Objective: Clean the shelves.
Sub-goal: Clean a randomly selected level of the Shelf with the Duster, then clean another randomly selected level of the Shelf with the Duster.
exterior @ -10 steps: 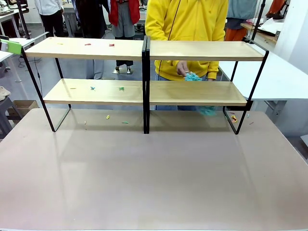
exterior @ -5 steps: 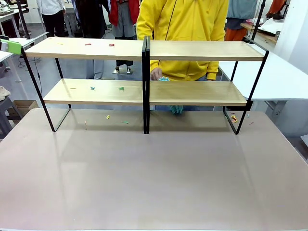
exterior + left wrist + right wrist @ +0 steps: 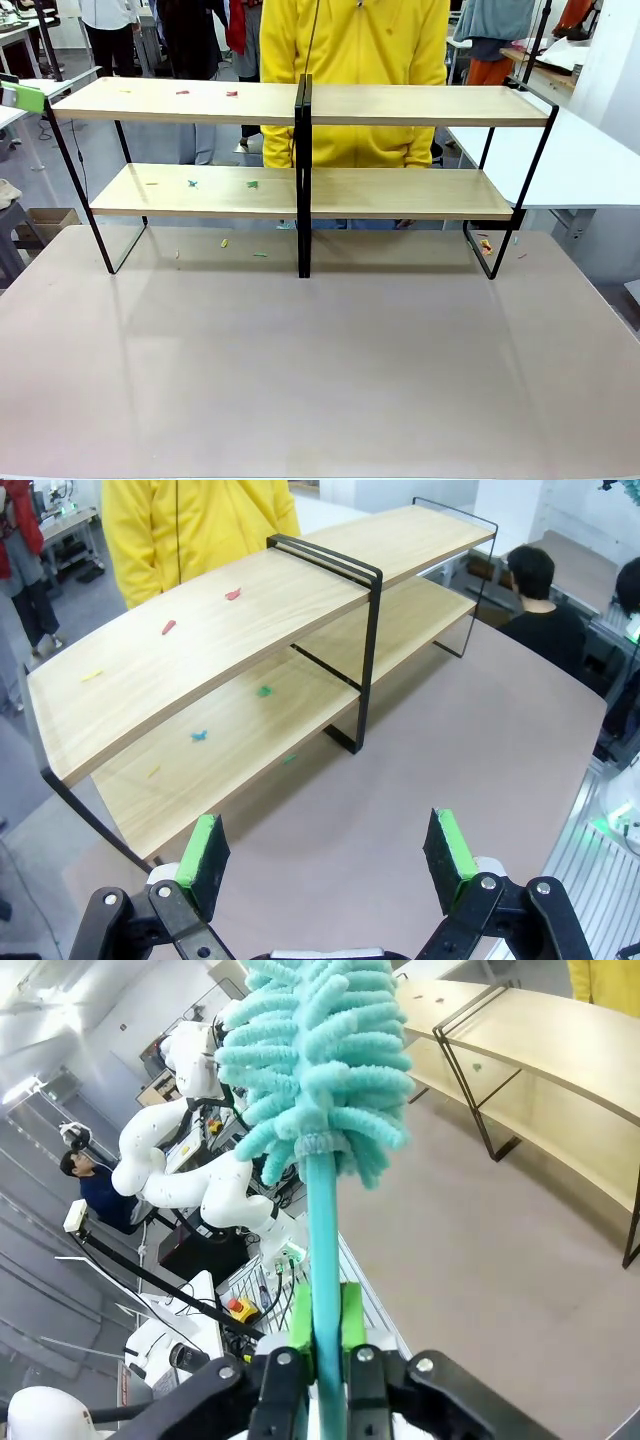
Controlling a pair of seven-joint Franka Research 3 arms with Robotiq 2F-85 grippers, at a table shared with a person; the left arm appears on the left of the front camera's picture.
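Shelves [image 3: 420,105] stand at far side of table [image 3: 320,380], person in yellow top [image 3: 355,60] close behind. Small coloured scraps [image 3: 252,184] on the 2 left boards. Left gripper [image 3: 327,848]: fingers spread wide above table. Right gripper [image 3: 323,1325]: pads pinch teal duster [image 3: 315,1060] by its handle.

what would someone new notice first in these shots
A fluffy teal duster sticks up from the shut right tool, clamped by its handle. Across the far side of the table stand the wide two-tier shelves, with small coloured scraps dotted over their left half. A person in a yellow top stands right behind them.
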